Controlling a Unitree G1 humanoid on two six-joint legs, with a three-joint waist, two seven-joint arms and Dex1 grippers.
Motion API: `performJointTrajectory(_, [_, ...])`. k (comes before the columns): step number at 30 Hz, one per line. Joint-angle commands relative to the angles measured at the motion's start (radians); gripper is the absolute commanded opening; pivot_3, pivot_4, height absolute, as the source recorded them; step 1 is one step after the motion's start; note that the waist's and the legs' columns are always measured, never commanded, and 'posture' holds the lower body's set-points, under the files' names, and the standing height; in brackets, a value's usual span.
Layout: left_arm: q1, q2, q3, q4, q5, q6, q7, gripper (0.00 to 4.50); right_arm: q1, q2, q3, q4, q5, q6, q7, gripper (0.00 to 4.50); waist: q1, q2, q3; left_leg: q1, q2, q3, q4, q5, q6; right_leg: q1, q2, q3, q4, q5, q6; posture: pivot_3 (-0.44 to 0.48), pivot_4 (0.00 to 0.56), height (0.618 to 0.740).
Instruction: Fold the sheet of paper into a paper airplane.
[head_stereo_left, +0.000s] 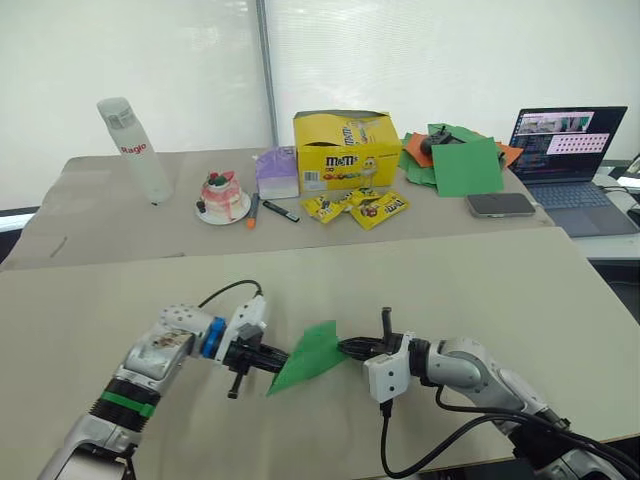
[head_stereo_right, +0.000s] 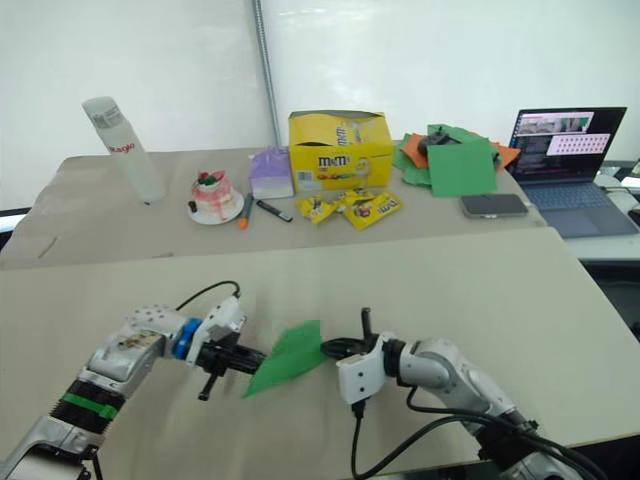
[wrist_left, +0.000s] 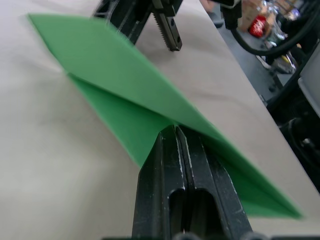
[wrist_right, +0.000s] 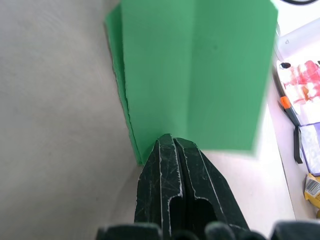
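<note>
The sheet of paper is bright green and folded into a creased, pointed wedge with layered flaps. It hangs just above the near table, between my two grippers. My left gripper is shut on its left side; in the left wrist view the paper is pinched at the tip of the shut left gripper. My right gripper is shut on its right edge; the right wrist view shows the right gripper clamping the folded paper at a corner.
The far table holds a white bottle, a small cake, a purple box, markers, a yellow M&M's box, candy bags, a pile of orange and green papers, a phone and a laptop.
</note>
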Motion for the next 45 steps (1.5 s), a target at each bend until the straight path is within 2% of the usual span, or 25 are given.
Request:
performJointTrajectory(1, [-0.010, -0.014, -0.050, 0.019, 0.064, -0.078, 0.012, 0.03, 0.023, -0.006, 0.047, 0.062, -0.039, 0.001, 0.028, 0.00, 0.000, 0.000, 0.000, 0.000, 0.000, 0.000, 0.000, 0.000, 0.000, 0.000, 0.000, 0.000, 0.000, 0.000, 0.000, 0.000, 0.150, 0.740])
performJointTrajectory(4, [-0.009, -0.016, -0.066, 0.046, 0.095, -0.123, 0.023, 0.03, 0.022, -0.007, 0.048, 0.064, -0.045, 0.001, 0.022, 0.00, 0.001, 0.000, -0.002, 0.000, 0.000, 0.000, 0.000, 0.000, 0.000, 0.000, 0.000, 0.000, 0.000, 0.000, 0.000, 0.000, 0.150, 0.740])
performJointTrajectory(10, [-0.014, 0.058, 0.055, 0.014, 0.030, -0.094, 0.040, 0.03, 0.021, -0.009, 0.049, 0.074, -0.043, -0.001, 0.017, 0.00, 0.000, 0.000, -0.004, 0.000, 0.000, 0.000, 0.000, 0.000, 0.000, -0.001, 0.000, 0.000, 0.000, 0.000, 0.000, 0.000, 0.150, 0.740])
performJointTrajectory(15, [0.005, 0.097, 0.193, -0.147, -0.148, 0.072, 0.070, 0.03, 0.013, -0.009, 0.056, 0.087, -0.037, -0.011, 0.029, 0.00, 0.000, -0.001, -0.004, 0.001, 0.000, -0.001, 0.000, 0.000, 0.000, -0.002, 0.000, 0.000, -0.001, 0.000, 0.000, 0.000, 0.150, 0.740])
performJointTrajectory(19, [0.081, 0.127, 0.207, -0.320, -0.241, 0.185, 0.084, 0.03, 0.007, -0.010, 0.058, 0.097, -0.033, -0.020, 0.035, 0.00, -0.002, -0.001, -0.004, 0.001, 0.000, 0.000, 0.000, -0.001, 0.001, -0.002, 0.000, 0.000, 0.000, 0.000, 0.000, 0.000, 0.150, 0.740])
performJointTrajectory(23, [0.157, 0.125, 0.141, -0.383, -0.199, 0.171, 0.121, 0.03, 0.003, -0.013, 0.061, 0.098, -0.029, -0.021, 0.042, 0.00, 0.000, 0.000, -0.004, 0.001, 0.000, 0.000, -0.001, -0.001, 0.001, -0.001, 0.000, 0.001, -0.001, 0.000, 0.000, 0.000, 0.150, 0.740])
performJointTrajectory(27, [0.193, 0.131, 0.033, -0.328, -0.024, 0.049, 0.178, 0.03, 0.003, -0.019, 0.059, 0.092, -0.027, -0.018, 0.046, 0.00, 0.003, 0.000, -0.004, 0.003, 0.000, 0.000, -0.001, -0.001, 0.001, 0.000, 0.000, 0.001, -0.002, 0.000, 0.000, 0.000, 0.150, 0.740])
performJointTrajectory(30, [0.212, 0.112, 0.001, -0.293, 0.053, 0.044, 0.269, 0.03, 0.007, -0.025, 0.050, 0.087, -0.013, -0.010, 0.052, 0.00, 0.004, 0.000, -0.004, 0.003, 0.000, 0.000, -0.001, -0.001, 0.001, -0.001, 0.000, 0.001, -0.002, 0.000, 0.000, 0.000, 0.150, 0.740])
performJointTrajectory(34, [0.305, 0.117, 0.002, -0.381, 0.042, 0.117, 0.340, 0.03, 0.012, -0.031, 0.012, 0.068, 0.042, 0.032, 0.069, 0.00, 0.007, 0.004, -0.006, 0.003, 0.000, 0.000, -0.001, -0.002, 0.002, -0.001, -0.001, 0.001, -0.002, 0.000, 0.000, 0.000, 0.150, 0.740])
performJointTrajectory(40, [0.360, 0.110, 0.031, -0.471, -0.013, 0.271, 0.445, 0.03, -0.067, -0.006, -0.083, -0.044, 0.241, 0.244, 0.169, 0.00, 0.014, 0.005, -0.004, 0.003, 0.000, 0.001, -0.001, -0.003, 0.003, 0.002, -0.001, 0.002, -0.002, 0.000, 0.000, 0.000, 0.150, 0.740])
performJointTrajectory(44, [0.392, 0.108, 0.061, -0.522, -0.048, 0.354, 0.515, 0.03, -0.159, 0.047, -0.180, -0.157, 0.567, 0.673, 0.303, 0.00, 0.012, 0.010, 0.000, 0.002, 0.001, 0.001, -0.001, -0.003, 0.003, 0.003, -0.002, 0.003, -0.003, 0.000, 0.000, 0.000, 0.150, 0.740])
performJointTrajectory(45, [0.396, 0.107, 0.063, -0.529, -0.051, 0.361, 0.524, 0.01, -0.180, 0.049, -0.192, -0.153, 0.606, 0.739, 0.330, 0.29, 0.012, 0.010, 0.000, 0.001, 0.002, 0.000, -0.001, -0.003, 0.003, 0.003, -0.002, 0.003, -0.003, 0.000, 0.000, 0.000, 0.150, 0.740])
